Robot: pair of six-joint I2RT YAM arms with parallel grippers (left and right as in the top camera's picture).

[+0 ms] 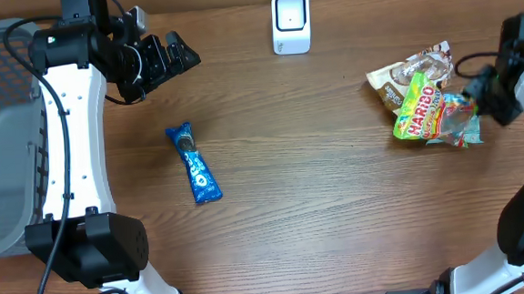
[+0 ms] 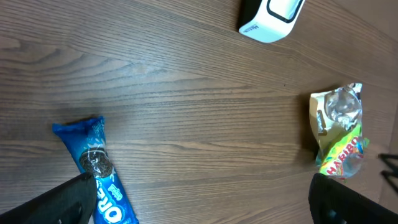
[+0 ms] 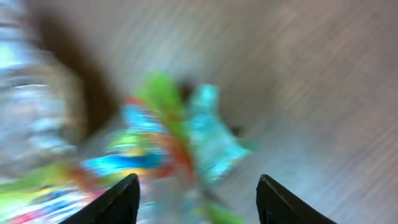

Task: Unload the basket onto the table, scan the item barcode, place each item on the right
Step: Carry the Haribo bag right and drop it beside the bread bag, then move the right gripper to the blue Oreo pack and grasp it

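R claw [image 1: 479, 93]: jaws apart, nothing between them, so we call it open & empty. It sits at the right edge of the Haribo bag [image 1: 421, 110]. Touching or just beside, we can't tell, since the wrist view is badly blurred.

The bag lies flat on the table [image 1: 320, 207], far right, partly overlapping a brown snack bag [image 1: 412, 69] behind it. We take the Haribo bag as the item to scan, it being nearest the claw. No barcode shows from any view, prob. on the underside.

Handling, as we judge it: light, soft, crinkly film, slippery, w/ loose contents that shift. Best hold is a crimped end seam or corner, not the puffy middle, so the printed face hangs flat for the scanner [image 1: 291, 22], which stands well apart at top centre.

L claw [image 1: 173, 57] hangs wide open & empty, above an Oreo pack [image 1: 195, 165] on the left.
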